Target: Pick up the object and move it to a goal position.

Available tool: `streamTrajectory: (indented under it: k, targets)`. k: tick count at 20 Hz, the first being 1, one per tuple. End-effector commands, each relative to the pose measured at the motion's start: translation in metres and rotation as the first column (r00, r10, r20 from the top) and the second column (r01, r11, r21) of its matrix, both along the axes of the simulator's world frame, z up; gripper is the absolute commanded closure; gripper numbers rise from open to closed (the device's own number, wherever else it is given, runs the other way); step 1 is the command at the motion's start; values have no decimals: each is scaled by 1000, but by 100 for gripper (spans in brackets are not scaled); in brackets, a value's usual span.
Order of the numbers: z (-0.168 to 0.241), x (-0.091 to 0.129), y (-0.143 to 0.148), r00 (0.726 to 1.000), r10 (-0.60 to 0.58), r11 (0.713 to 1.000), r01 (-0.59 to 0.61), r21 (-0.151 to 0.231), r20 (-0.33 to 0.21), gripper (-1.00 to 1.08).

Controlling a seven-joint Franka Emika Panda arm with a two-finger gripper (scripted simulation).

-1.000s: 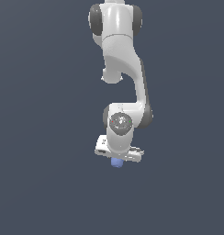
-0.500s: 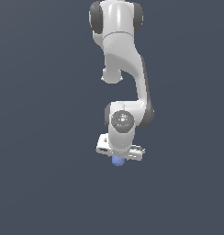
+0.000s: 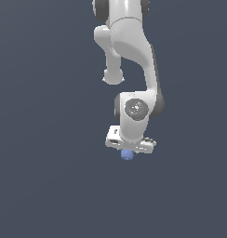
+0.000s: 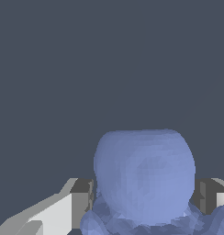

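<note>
The object (image 3: 127,155) is a small periwinkle-blue rounded lump, seen just under the white hand in the exterior view. My gripper (image 3: 128,153) is shut on it and holds it up against the plain dark background. In the wrist view the object (image 4: 144,181) fills the space between the two fingers (image 4: 81,202), which press on its sides. The fingertips are partly hidden behind the lump.
The white arm (image 3: 131,60) hangs down from the top of the exterior view. Nothing else shows but an even dark blue-grey background.
The arm has drifted a little toward the exterior view's right and slightly up, carrying the object with it. The grip has not changed.
</note>
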State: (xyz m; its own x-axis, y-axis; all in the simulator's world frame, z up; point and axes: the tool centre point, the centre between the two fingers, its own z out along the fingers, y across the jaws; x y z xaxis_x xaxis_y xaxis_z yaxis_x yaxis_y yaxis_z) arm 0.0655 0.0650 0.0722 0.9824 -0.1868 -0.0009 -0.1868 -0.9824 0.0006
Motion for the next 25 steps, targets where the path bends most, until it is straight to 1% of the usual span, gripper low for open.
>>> streamTrajectory:
  k: [1, 10, 15, 20, 25]
  targets:
    - [12, -12, 15, 1000, 1, 1000, -1, 0, 1, 108]
    - [64, -64, 80, 1000, 2, 1000, -2, 0, 1, 108]
    - [89, -87, 111, 1000, 2, 1000, -2, 0, 1, 108]
    - [106, -103, 132, 1000, 2, 1000, -2, 0, 1, 108]
    - [112, -108, 140, 1000, 1, 1000, -1, 0, 1, 108]
